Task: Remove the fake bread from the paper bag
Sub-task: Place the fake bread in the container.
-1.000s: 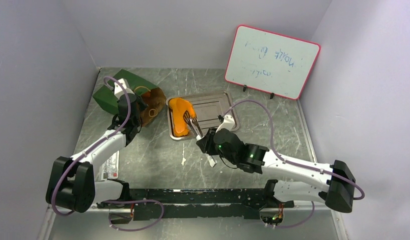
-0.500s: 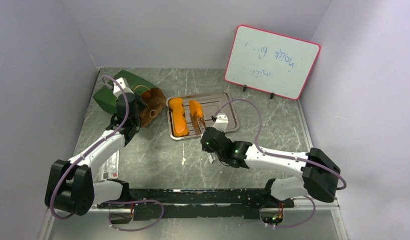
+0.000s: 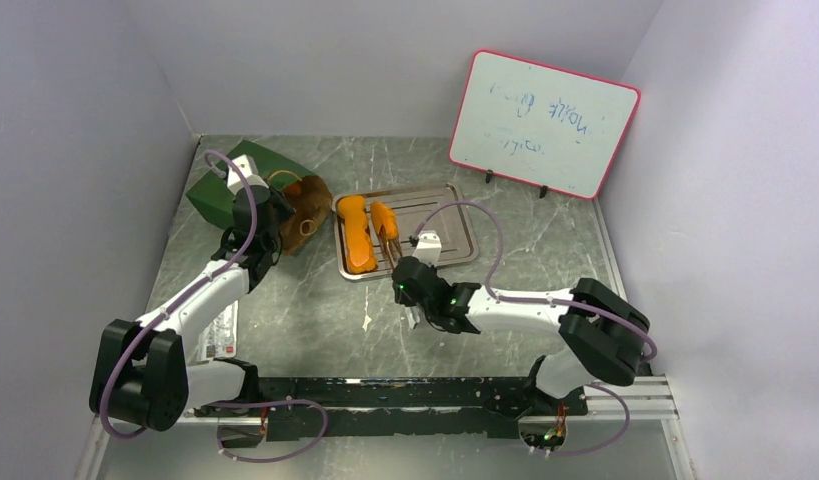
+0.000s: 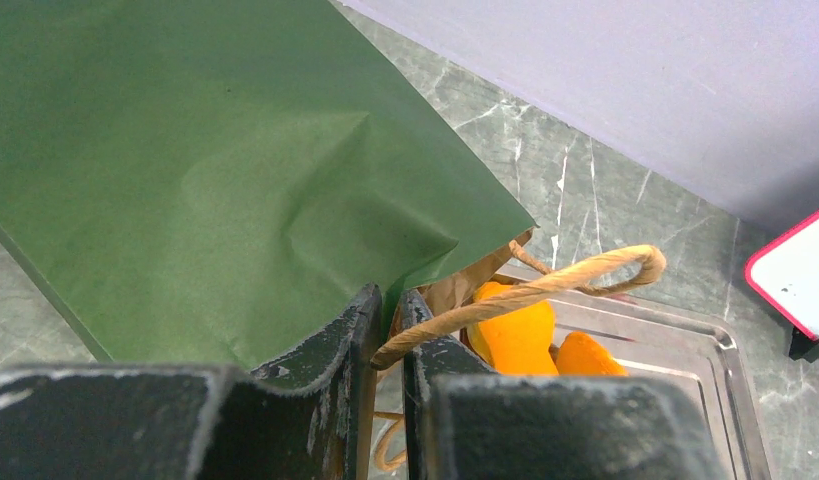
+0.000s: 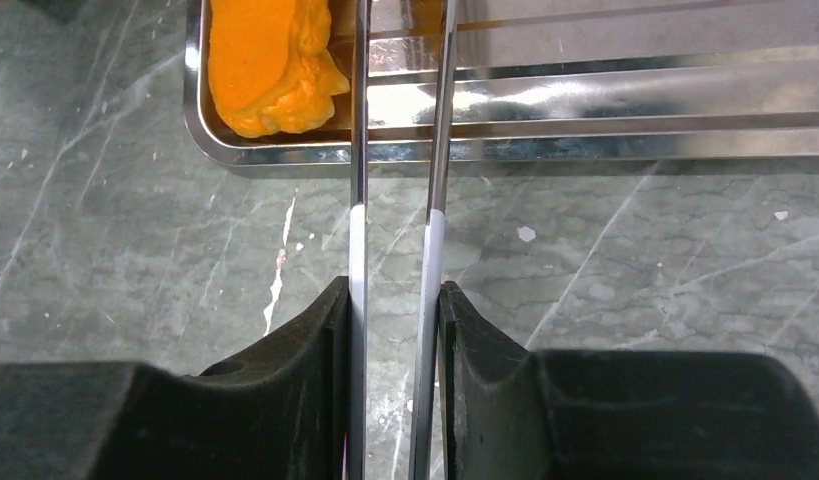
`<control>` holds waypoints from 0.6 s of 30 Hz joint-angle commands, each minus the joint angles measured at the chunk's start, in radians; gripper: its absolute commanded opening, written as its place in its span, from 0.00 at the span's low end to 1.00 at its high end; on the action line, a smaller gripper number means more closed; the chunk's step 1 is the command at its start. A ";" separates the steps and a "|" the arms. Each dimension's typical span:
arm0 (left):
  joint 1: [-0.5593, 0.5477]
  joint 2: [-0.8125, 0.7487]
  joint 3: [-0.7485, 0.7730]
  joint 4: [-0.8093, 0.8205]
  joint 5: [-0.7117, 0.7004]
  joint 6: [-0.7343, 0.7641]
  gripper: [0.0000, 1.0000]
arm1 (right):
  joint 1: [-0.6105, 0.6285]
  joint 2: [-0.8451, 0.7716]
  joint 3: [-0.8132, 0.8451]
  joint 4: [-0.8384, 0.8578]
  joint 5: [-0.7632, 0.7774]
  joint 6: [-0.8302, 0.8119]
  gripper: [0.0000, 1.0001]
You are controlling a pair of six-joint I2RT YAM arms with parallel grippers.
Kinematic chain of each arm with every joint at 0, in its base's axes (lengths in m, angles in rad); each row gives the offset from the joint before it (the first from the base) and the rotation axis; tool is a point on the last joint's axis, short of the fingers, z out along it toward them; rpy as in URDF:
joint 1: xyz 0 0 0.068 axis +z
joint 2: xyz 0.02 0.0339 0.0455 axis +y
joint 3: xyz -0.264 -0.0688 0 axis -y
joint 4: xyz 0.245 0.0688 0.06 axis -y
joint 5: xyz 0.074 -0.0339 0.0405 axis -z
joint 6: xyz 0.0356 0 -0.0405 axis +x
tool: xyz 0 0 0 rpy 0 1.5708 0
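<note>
Moved in the last second: the right gripper has moved down, and the second loaf (image 3: 385, 221), earlier over the first loaf (image 3: 353, 235), now lies beside it.

Right gripper (image 5: 395, 300): clenched on the handle end of the metal tongs (image 5: 357, 150). The tongs reach over the near rim of the tray (image 5: 585, 145). Their tips are out of the wrist view, but the top view shows them closed around the second loaf.

Left gripper (image 4: 390, 300): clenched on the mouth edge of the paper bag (image 4: 215, 180), with the tan cord handle (image 4: 585, 275) running out from between the fingers.

Bread: two orange loaves lie lengthwise, side by side, in the left part of the tray.

Paper bag: lies on its side at the far left corner of the desk (image 3: 305, 310). Its brown mouth faces the tray, just beside it. Orange bread shows inside.

Tray: silver, toward the far edge, near the middle.

Whiteboard (image 3: 543, 122): red-framed, propped at the far right corner.
</note>
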 commanded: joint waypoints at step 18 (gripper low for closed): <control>0.008 -0.019 0.029 0.018 0.029 -0.015 0.07 | -0.002 -0.042 -0.046 0.006 -0.034 0.101 0.46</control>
